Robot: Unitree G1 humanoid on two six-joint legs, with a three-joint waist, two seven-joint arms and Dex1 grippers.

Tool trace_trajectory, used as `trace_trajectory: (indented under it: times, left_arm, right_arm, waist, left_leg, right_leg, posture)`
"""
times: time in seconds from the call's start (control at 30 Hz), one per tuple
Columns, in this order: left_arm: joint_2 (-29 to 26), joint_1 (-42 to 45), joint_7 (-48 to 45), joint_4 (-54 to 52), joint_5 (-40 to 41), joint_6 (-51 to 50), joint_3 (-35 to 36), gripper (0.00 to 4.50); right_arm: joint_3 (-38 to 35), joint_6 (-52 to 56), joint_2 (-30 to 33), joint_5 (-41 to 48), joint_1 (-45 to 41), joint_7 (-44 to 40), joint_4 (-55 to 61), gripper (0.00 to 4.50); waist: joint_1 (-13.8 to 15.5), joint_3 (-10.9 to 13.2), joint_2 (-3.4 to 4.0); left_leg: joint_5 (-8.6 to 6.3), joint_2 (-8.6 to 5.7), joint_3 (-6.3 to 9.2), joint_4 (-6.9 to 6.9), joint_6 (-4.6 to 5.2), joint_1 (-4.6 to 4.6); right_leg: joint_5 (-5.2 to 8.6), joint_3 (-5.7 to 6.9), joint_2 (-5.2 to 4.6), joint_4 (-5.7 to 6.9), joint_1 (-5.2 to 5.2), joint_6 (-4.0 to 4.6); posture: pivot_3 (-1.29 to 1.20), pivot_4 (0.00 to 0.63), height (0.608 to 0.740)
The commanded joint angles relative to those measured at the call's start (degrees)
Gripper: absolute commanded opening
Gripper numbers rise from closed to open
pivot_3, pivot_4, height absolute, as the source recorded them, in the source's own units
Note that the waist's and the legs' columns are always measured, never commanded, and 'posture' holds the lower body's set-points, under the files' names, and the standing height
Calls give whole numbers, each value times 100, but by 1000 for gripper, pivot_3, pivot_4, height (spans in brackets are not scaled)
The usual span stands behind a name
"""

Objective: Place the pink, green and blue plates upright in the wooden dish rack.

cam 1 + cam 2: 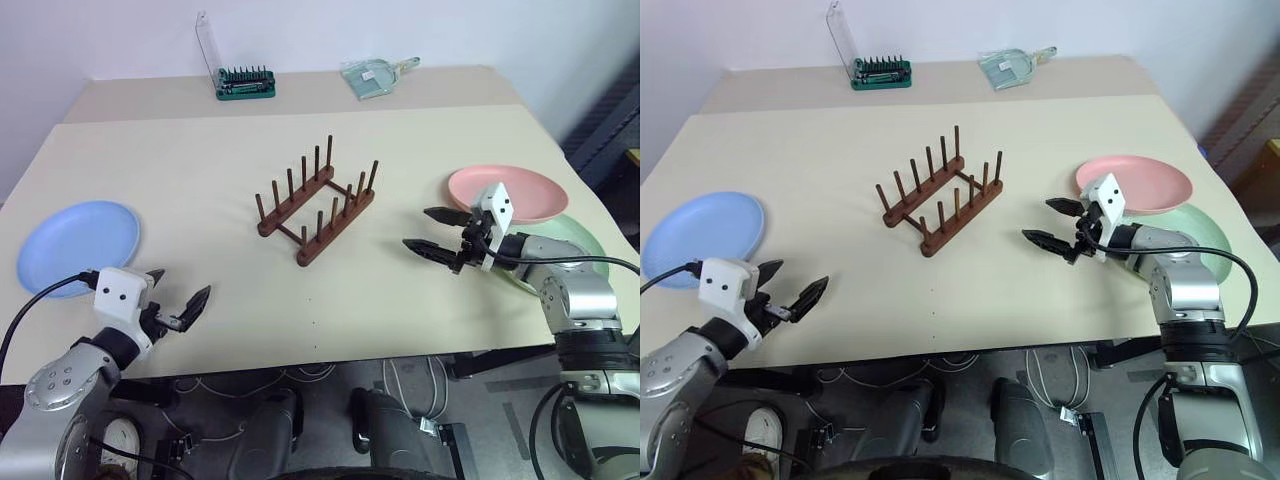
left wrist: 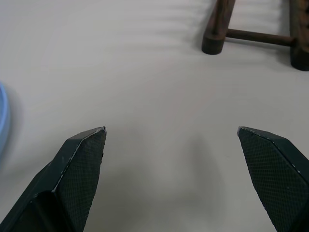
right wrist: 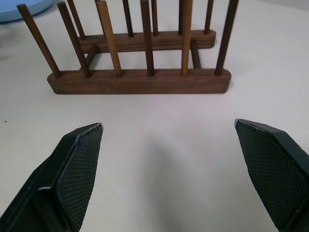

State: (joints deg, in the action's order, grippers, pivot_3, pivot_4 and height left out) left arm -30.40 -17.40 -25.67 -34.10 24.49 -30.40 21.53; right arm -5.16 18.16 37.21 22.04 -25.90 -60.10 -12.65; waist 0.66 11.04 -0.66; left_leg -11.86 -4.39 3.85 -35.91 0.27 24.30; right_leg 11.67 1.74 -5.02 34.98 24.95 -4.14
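Standing mid-tabletop [image 1: 200, 140], the empty rack [image 1: 316, 200] separated the blue plate [image 1: 78, 245] from pink plate [image 1: 508, 193] overlapping green plate [image 1: 580, 240]. Both grippers, left [image 1: 180, 297] and right [image 1: 427, 231], had jaws wide, empty; a bit holder [image 1: 245, 83] and a dustpan [image 1: 375, 75] sat behind.

Both arms reach forward, low over the worktop [image 1: 300, 290]. Left hand [image 1: 180, 298] points ahead, its two black fingers spread wide, gripping nothing. Right hand [image 1: 432, 232] angles in toward the left, fingers likewise splayed, empty too.

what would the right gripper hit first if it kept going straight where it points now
Probably the wooden dish rack: the open right gripper faces its near rail across bare table, though depth is hard to judge.
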Motion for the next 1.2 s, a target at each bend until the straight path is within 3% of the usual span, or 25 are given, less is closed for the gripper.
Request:
trace_trajectory:
  times: [0.03,0.37,0.63,0.73,0.87,1.2]
  left_arm:
    - [-36,13,48,-172,39,29,227,4500]
    - [-1,191,167,-135,-69,19,29,4500]
    - [-72,-77,-379,-420,51,12,-783,4500]
    - [-179,415,-430,-131,-352,-2,-1570,4500]
    - [111,1182,-229,501,-909,123,-2474,4500]
    - [722,2357,-332,2031,-1390,449,-3208,4500]
  right_arm:
    - [-13,-147,-19,8,-195,-56,55,4457]
    - [88,-398,-114,-151,-552,-151,-481,4457]
    - [-48,82,60,132,48,-132,626,4457]
    - [-104,281,39,240,517,2,1156,4457]
    - [-157,561,-32,407,865,243,1772,4457]
    - [-430,1156,-14,822,1677,921,3165,4457]
  waist:
    - [0,0,0]
    - [3,0,0]
    - [17,0,0]
    - [26,-1,1]
    - [7,-3,5]
    - [54,-10,12]
  left_leg:
    - [0,0,0,0,-1,-1]
    - [4,0,-2,-2,6,0]
    - [2,0,-2,-2,7,1]
    - [-3,4,-3,-9,-1,0]
    - [-3,5,-9,-11,0,0]
    - [4,12,-18,-18,11,-3]
  right_leg:
    - [0,0,0,1,0,0]
    - [-1,1,1,1,-1,1]
    - [0,-1,-1,1,-1,1]
    - [3,3,-2,4,-6,-3]
    - [11,4,-5,3,-10,-18]
    - [7,5,-4,10,-14,-15]
  posture:
    - [0,150,740]
    - [0,150,740]
    - [0,150,740]
    - [0,150,740]
    - [0,150,740]
    - [0,150,740]
